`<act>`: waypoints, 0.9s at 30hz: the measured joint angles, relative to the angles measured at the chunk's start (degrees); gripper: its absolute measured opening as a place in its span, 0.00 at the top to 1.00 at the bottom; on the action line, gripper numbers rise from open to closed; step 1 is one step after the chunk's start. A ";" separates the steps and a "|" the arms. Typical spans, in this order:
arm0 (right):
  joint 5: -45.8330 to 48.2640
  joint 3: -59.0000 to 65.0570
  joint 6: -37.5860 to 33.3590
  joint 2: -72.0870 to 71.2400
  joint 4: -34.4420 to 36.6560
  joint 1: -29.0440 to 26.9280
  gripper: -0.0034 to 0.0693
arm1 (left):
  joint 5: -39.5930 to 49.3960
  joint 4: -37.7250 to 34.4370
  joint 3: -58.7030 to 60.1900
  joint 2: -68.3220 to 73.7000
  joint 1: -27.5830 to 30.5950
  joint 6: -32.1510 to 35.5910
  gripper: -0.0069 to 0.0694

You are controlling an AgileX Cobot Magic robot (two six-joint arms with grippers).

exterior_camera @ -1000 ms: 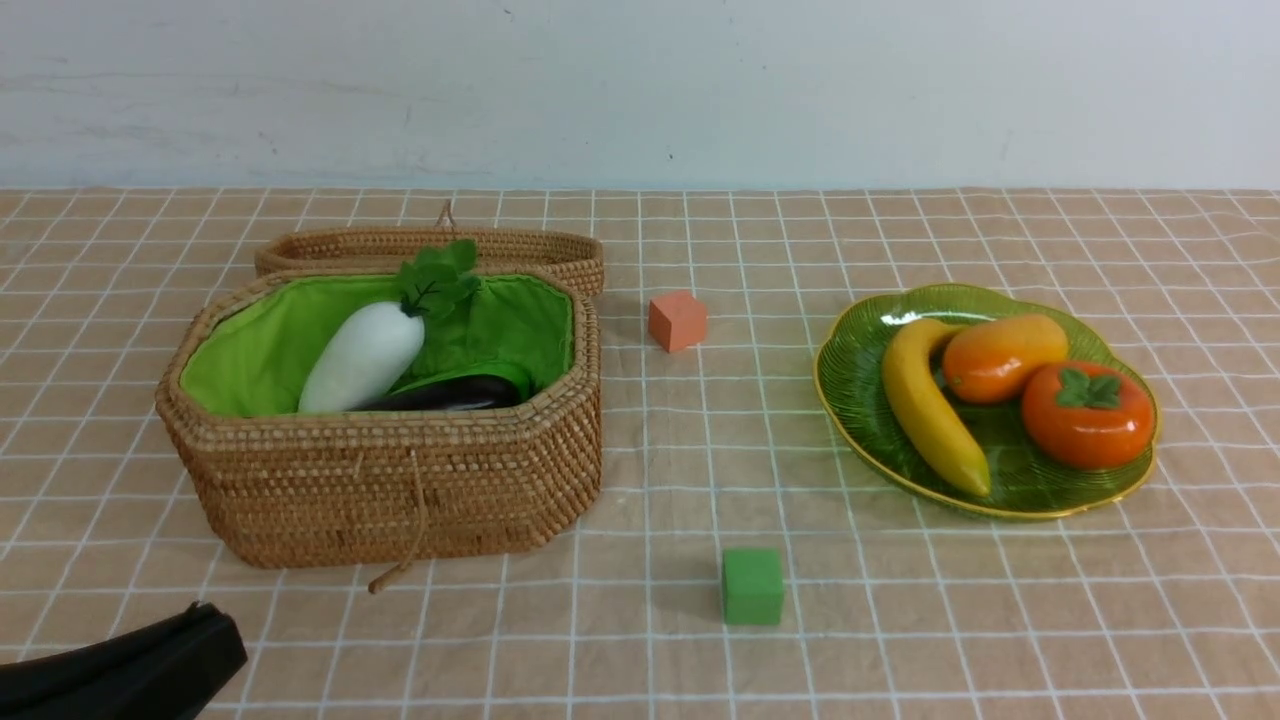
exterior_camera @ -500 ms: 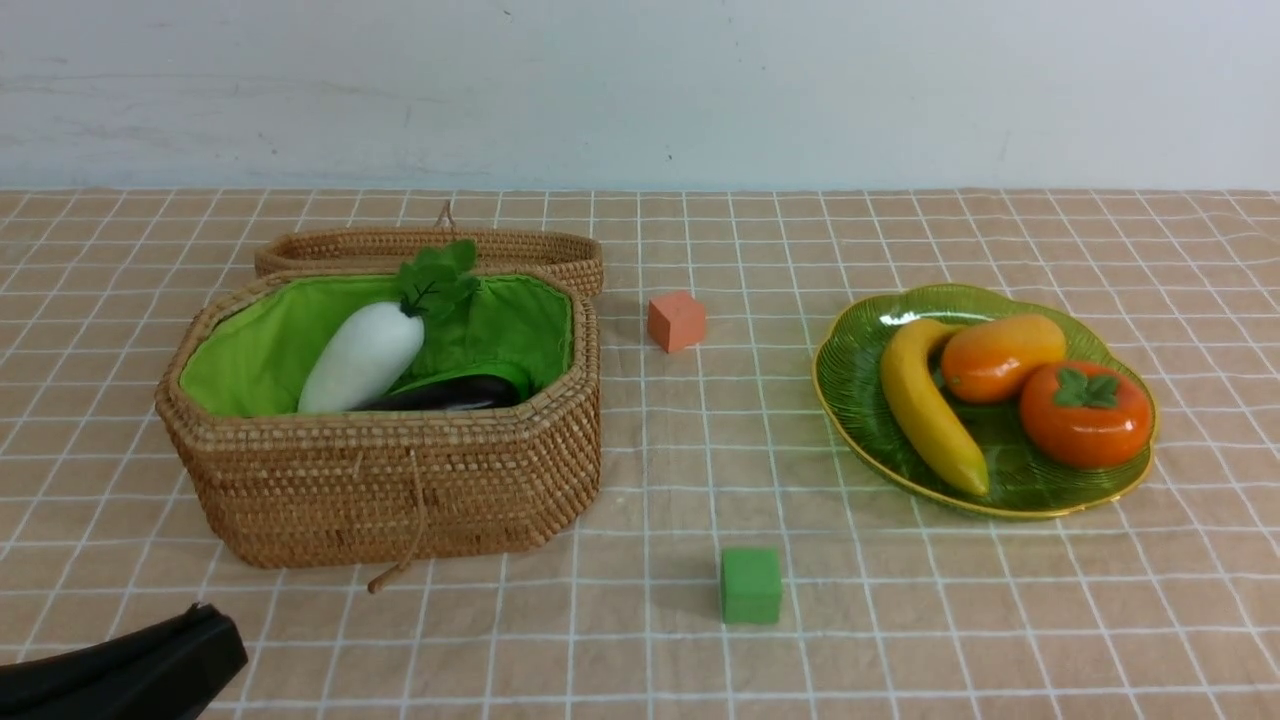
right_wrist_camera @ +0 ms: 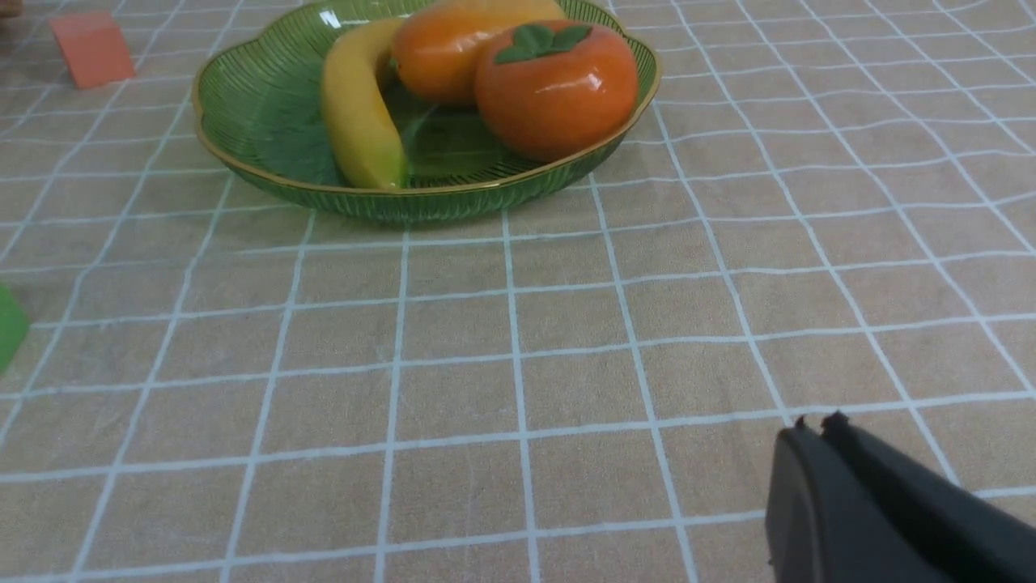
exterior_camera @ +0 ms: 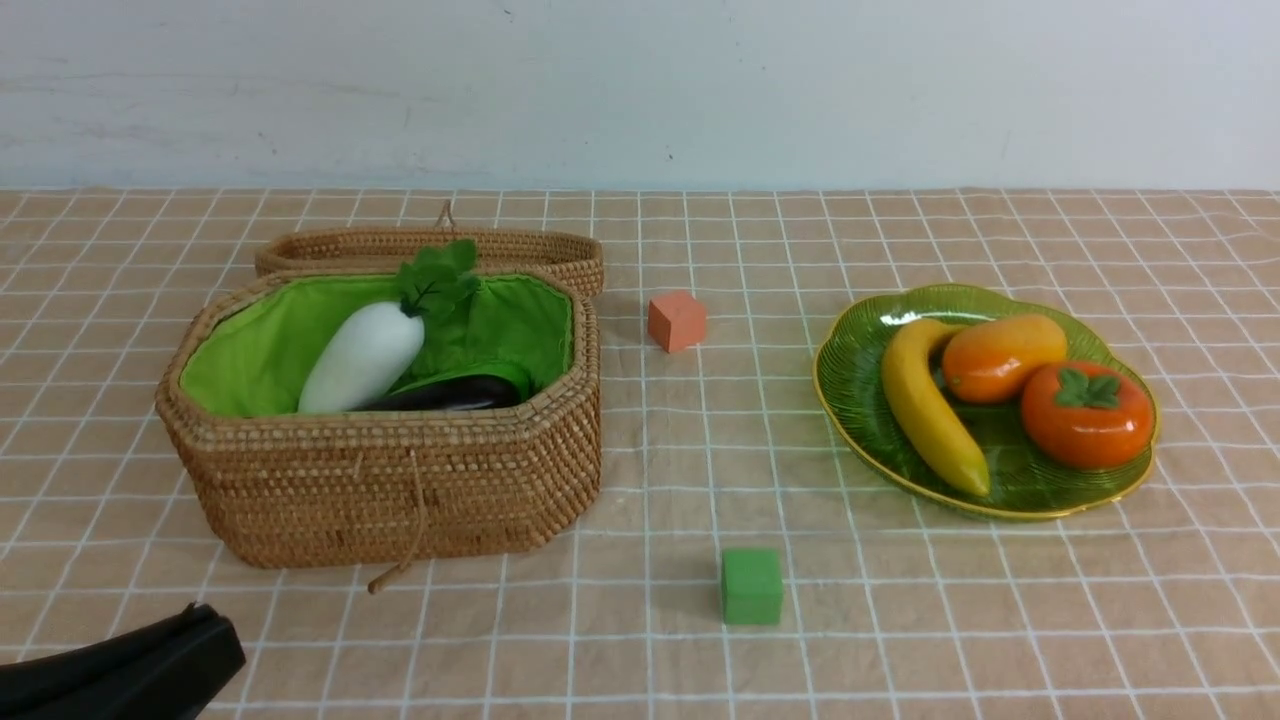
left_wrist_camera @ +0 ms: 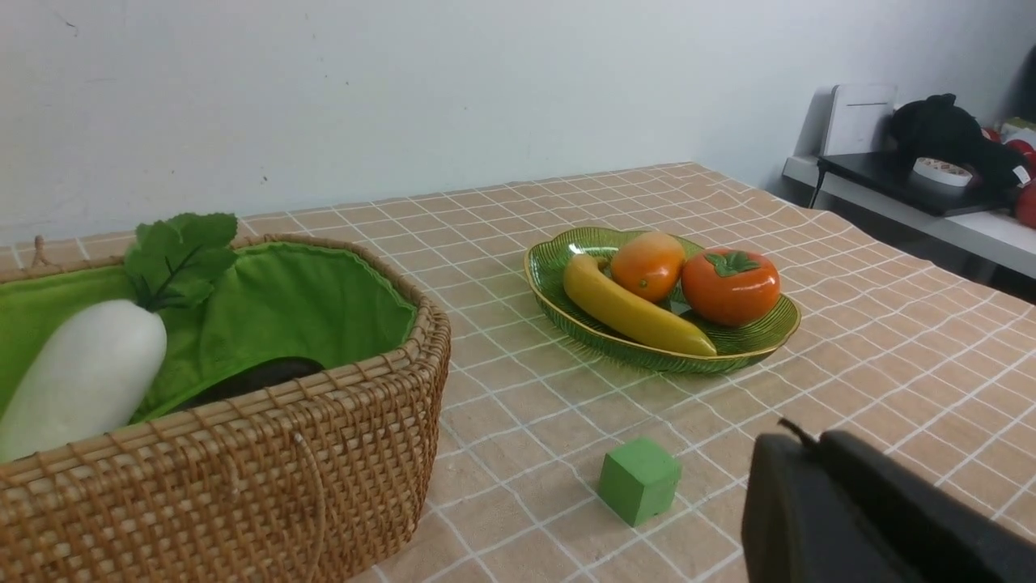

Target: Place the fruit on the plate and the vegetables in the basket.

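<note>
Nothing's moved since earlier: fruit sits on plate (exterior_camera: 985, 400), veg in basket (exterior_camera: 380, 470), both grippers (left_wrist_camera: 797, 453) (right_wrist_camera: 813, 429) closed, empty, well clear—you're done, just park.

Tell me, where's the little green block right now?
In the front view the green block sits alone on the checked cloth, nearer the robot than the basket on its left and the plate on its right.

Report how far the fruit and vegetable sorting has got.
Done: banana, mango and persimmon lie on the plate; radish and eggplant are in the basket. In hand: nothing; the left tool and right tool are shut and empty. Left: no produce shows on the cloth.
</note>
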 joint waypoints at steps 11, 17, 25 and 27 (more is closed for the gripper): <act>0.00 0.00 0.00 0.00 0.31 0.00 0.94 | 0.00 -0.01 0.00 0.00 0.00 0.00 0.86; 0.00 0.00 0.00 0.00 0.31 0.00 0.93 | -2.85 0.68 1.27 0.00 0.11 0.11 0.86; 0.00 0.00 0.00 0.00 0.31 0.00 0.93 | -8.79 3.98 9.64 -7.71 17.10 -2.69 0.93; 0.00 0.00 0.00 0.00 0.31 0.00 0.93 | -6.52 6.70 13.40 -12.78 23.65 -5.31 0.93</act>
